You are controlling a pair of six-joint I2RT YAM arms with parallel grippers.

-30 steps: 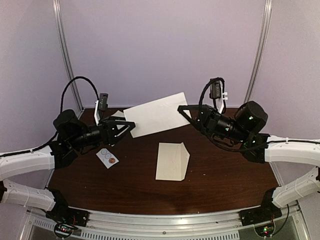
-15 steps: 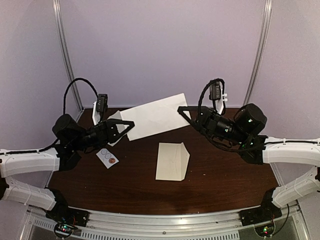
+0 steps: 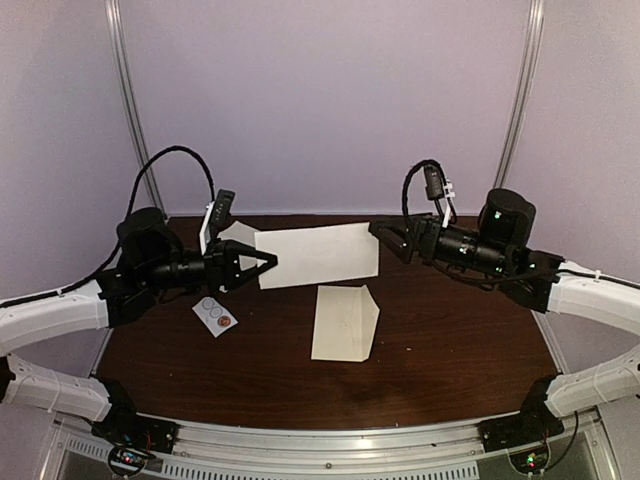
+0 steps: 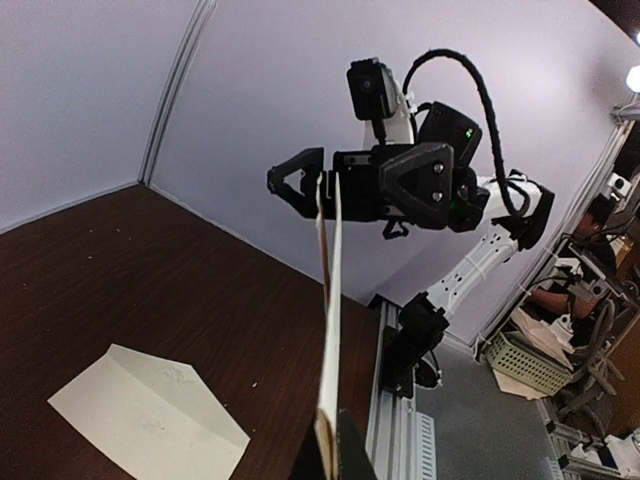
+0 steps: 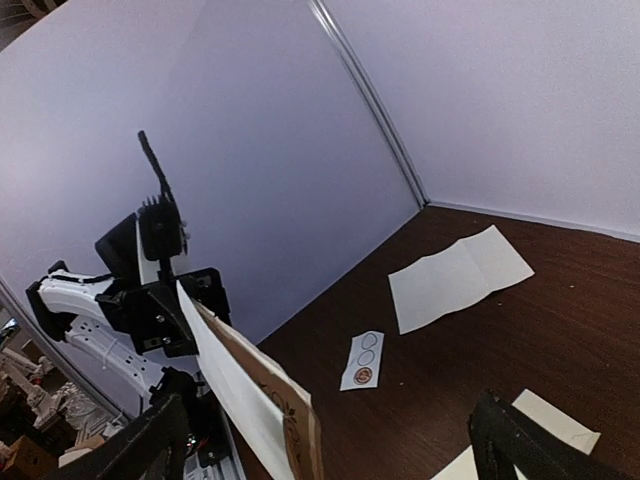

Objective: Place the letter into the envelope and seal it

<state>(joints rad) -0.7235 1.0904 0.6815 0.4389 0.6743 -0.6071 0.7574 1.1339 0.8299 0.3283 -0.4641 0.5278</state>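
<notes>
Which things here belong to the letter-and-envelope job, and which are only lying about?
Job:
- cream envelope on the table
- white paper, likely the letter, held up by the shut left gripper
- open right gripper beside it

Lying about:
- creased white sheet
- sticker card, perhaps for sealing later

place: robotics lab | cues: lavender booth walls [image 3: 320, 100], aluminium frame post [image 3: 130, 110], wooden table [image 3: 450, 340]

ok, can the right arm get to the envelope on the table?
Probably yes: the right claw is open, the envelope lies uncovered nearby; it must first clear the sheet the left claw holds.
</notes>
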